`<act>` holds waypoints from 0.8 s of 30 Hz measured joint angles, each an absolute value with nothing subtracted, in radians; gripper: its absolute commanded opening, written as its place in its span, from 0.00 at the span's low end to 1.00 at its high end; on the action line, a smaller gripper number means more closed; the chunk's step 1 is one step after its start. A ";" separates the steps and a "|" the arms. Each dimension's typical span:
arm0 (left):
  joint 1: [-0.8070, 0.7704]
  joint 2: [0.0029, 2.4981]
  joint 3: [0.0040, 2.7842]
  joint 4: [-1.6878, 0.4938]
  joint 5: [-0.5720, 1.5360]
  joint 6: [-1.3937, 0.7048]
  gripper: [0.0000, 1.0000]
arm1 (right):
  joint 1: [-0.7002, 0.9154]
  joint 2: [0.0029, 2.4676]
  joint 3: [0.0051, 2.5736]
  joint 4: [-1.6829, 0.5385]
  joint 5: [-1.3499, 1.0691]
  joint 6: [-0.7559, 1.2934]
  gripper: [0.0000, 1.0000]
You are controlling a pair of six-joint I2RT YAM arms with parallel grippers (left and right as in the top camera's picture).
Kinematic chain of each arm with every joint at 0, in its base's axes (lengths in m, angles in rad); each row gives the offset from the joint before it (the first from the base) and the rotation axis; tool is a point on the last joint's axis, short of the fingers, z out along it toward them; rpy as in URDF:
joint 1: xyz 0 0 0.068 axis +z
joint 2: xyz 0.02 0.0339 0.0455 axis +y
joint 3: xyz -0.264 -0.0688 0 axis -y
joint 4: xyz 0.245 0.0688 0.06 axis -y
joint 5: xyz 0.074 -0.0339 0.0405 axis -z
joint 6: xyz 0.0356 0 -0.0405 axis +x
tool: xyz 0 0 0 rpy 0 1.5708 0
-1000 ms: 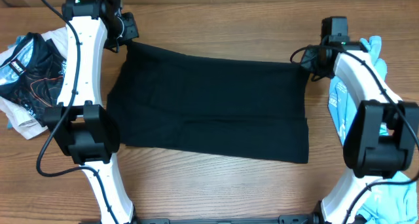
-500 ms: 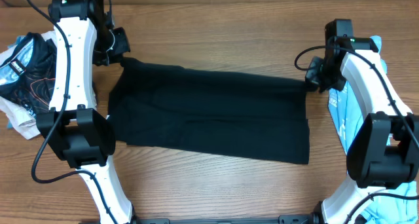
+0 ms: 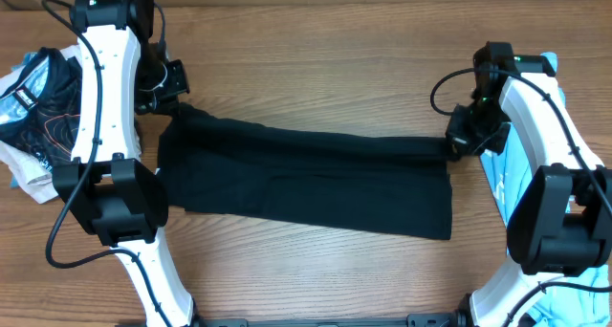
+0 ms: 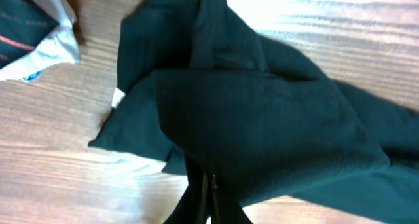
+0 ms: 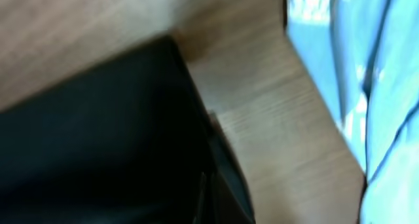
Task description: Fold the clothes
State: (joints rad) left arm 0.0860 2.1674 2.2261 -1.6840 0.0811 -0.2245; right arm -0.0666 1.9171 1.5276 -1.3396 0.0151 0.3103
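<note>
A large plain black T-shirt [image 3: 306, 188] lies across the middle of the wooden table, its far edge lifted and drawn forward. My left gripper [image 3: 176, 105] is shut on the shirt's far-left corner. In the left wrist view the cloth [image 4: 262, 112] drapes in folds over the closed gripper [image 4: 211, 188]. My right gripper [image 3: 457, 142] is shut on the far-right corner. The right wrist view shows the black cloth [image 5: 98, 139] covering that gripper [image 5: 206, 194], so its tips are barely visible. A light blue tee [image 3: 499, 160] lies under the right arm at the table's right side.
A heap of other clothes [image 3: 36, 107], black with orange lines and white, sits at the far left. The light blue cloth [image 5: 366, 73] lies close to the right of the black shirt's edge. More blue cloth [image 3: 579, 294] shows at the bottom right corner.
Both grippers have moved toward the table's front, pulling the black shirt's far edge with them. The visible band of cloth has grown narrower front to back.
</note>
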 measured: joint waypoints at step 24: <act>0.086 2.165 1.976 -1.687 0.049 -0.176 0.04 | -0.057 1.917 1.528 -1.528 -0.004 0.291 0.04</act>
State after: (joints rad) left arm 0.0860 2.1654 1.9759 -1.6867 0.0490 -0.1757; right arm -0.0574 1.9167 1.5276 -1.5284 -0.0036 0.2909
